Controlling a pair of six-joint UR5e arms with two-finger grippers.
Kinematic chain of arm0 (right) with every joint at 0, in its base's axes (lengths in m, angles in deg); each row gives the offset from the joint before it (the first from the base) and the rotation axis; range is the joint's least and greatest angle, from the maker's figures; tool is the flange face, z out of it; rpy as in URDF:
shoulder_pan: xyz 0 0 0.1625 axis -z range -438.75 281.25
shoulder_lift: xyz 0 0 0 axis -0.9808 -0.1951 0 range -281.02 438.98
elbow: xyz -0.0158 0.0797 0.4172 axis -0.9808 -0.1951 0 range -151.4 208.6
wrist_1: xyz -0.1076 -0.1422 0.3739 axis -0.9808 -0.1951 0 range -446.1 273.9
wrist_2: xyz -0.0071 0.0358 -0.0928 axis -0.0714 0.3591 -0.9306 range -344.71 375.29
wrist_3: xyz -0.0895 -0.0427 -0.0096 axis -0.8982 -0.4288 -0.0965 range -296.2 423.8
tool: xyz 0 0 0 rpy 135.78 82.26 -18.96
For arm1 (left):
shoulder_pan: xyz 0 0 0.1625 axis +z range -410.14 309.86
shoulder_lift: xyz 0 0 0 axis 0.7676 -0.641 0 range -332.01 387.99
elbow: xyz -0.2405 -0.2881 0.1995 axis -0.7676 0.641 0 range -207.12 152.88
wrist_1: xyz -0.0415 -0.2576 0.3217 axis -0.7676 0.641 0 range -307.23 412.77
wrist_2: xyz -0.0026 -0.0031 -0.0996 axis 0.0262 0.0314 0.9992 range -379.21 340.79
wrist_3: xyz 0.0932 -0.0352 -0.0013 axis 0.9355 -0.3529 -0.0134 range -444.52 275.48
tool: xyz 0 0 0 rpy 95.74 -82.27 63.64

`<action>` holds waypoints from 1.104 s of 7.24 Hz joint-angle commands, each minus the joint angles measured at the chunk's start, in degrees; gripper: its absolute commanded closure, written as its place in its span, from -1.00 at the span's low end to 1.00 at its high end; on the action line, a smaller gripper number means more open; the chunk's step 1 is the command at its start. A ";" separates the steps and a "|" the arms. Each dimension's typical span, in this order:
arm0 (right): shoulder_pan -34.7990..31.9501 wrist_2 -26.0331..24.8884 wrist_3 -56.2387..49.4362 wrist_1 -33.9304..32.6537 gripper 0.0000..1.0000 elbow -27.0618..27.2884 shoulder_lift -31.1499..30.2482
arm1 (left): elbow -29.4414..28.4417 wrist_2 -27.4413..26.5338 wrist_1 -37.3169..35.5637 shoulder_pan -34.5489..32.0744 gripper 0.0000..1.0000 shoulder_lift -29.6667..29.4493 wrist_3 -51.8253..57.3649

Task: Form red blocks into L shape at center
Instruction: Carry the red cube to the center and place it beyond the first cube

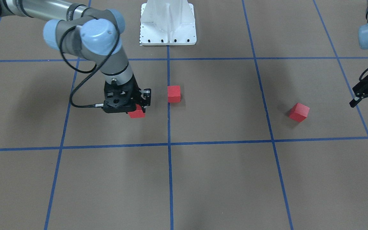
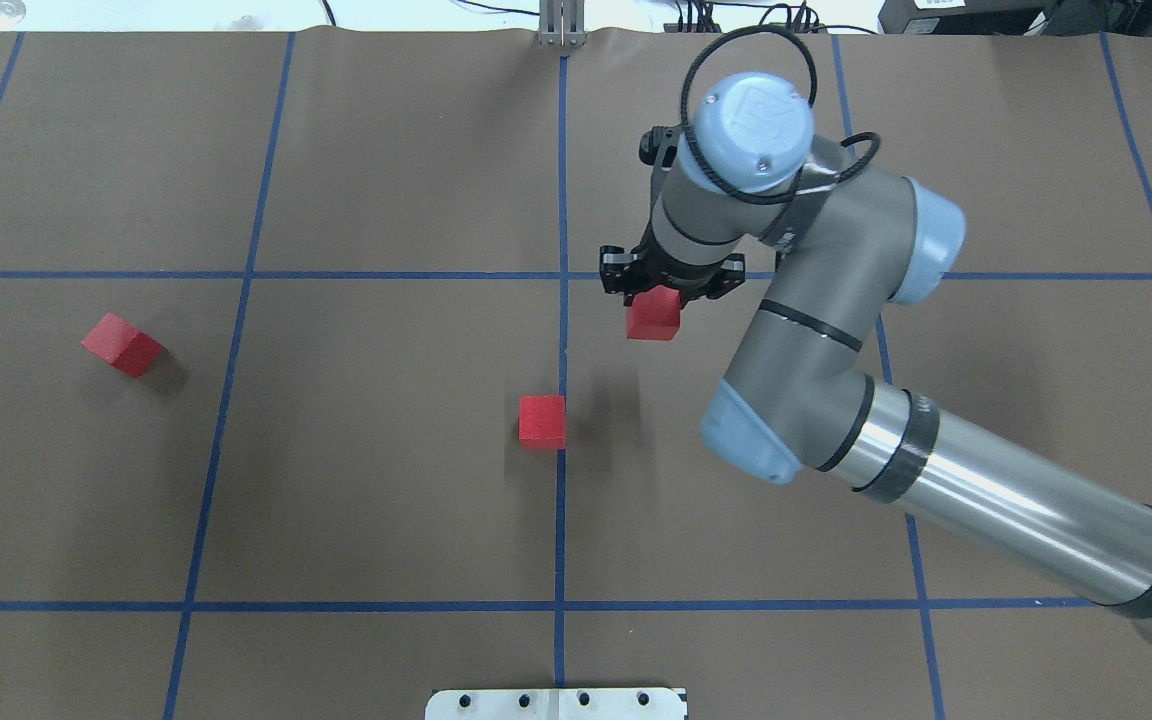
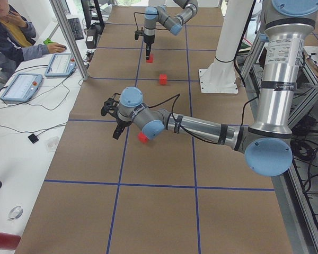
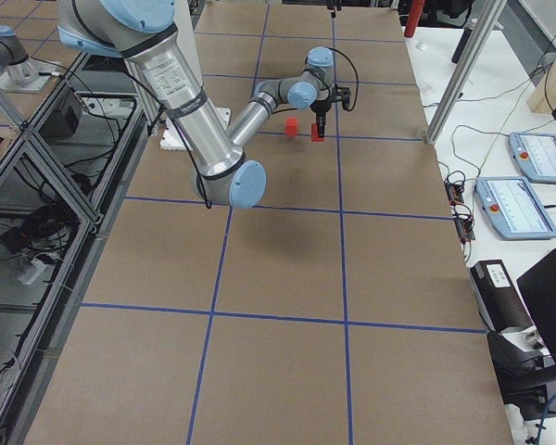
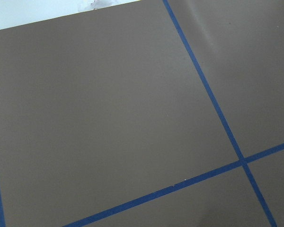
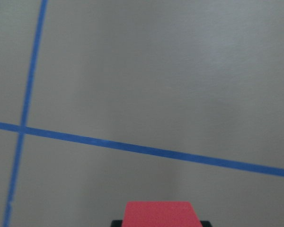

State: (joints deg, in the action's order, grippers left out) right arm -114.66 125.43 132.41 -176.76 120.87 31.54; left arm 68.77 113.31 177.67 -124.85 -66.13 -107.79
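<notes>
Okay, one brown matte tabletop [image 2: 386, 150] with a blue tape grid, two grippers, three small matte red cubes. Right gripper [image 2: 656, 298] clamped one cube [image 2: 652, 320] just right of the middle line [image 2: 561, 200]. Second cube [image 2: 542, 421] sat on that line; third cube [image 2: 123, 344] lay far left. Left gripper [image 1: 367, 105] stood spread and empty in the front view; overhead caught only its tip.

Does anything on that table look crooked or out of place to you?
One red block sits far off on the robot's left, turned askew to the blue grid lines. The block by the middle line sits square; the right claw holds the third block.
</notes>
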 commanded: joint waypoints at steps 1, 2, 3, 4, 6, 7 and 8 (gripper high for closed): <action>5.48 -3.88 5.48 -3.21 1.00 -5.15 6.20 | -0.09 0.02 0.00 0.00 -1.00 0.17 -0.02; 6.54 -3.96 5.66 -3.30 1.00 -7.34 8.13 | -0.18 0.02 0.09 0.00 -1.00 0.17 0.07; 6.81 -4.05 5.66 -3.04 1.00 -9.11 9.11 | -0.18 0.02 0.09 0.00 -1.00 0.17 0.07; 6.90 -4.14 4.62 -2.77 1.00 -9.47 9.03 | -0.18 0.02 0.52 0.00 -1.00 0.26 0.07; 6.90 -4.23 3.30 -1.55 1.00 -10.18 9.03 | -0.27 0.02 0.79 0.00 -1.00 0.26 0.07; 6.90 -4.23 3.20 -0.58 1.00 -11.22 9.38 | -0.27 0.02 0.88 0.00 -1.00 0.26 0.07; 6.90 -4.23 3.29 1.43 1.00 -13.76 10.34 | -0.27 0.02 1.40 0.00 -1.00 0.69 0.15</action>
State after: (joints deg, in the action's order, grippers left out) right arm -107.76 121.20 135.80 -177.34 109.53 41.00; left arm 68.51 113.33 178.61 -124.84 -65.76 -107.70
